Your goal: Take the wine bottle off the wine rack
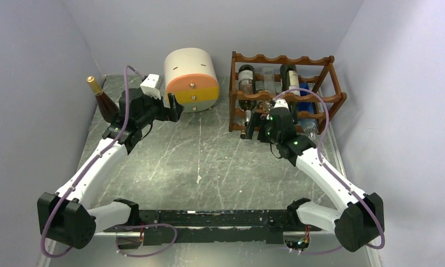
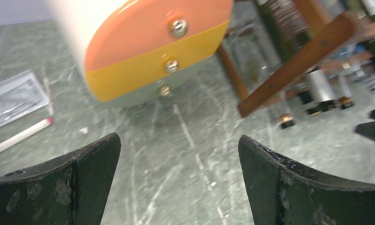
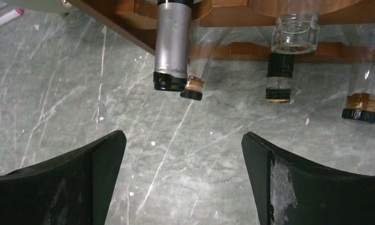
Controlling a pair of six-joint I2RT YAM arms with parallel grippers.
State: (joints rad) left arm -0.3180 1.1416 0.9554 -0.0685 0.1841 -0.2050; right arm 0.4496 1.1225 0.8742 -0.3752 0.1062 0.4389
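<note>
At the back right of the table (image 1: 209, 161), the wine rack (image 1: 281, 92) is standing close to the wall, and wine bottles (image 1: 245, 83) are lying in it on their sides, necks pointing toward me.

I am holding my right gripper (image 3: 183, 138) just in front of the rack's lower tiers, its jaws spread wide and gripping nothing, with only bare marble showing between them. Ahead of it, a silver-necked bottle (image 3: 173, 47) is sticking out past the rack's front rail. A smaller amber-capped neck (image 3: 194, 87) is sitting just beside it. A clear glass neck (image 3: 296, 33) and a black-capped neck (image 3: 279, 77) are showing further to the right.

I am hanging my left gripper (image 2: 178, 140) above the table near the front of the cream-and-orange drawer unit (image 2: 148, 56), jaws likewise wide apart and empty. Toward the left edge of that wrist view, a white marker (image 2: 21, 135) with a pink cap and a clear packet (image 2: 14, 98) are lying on the marble.

Beyond my left arm, in the back left corner, a brown bottle (image 1: 103, 100) with a gold top is standing upright, off the rack and well apart from it.
</note>
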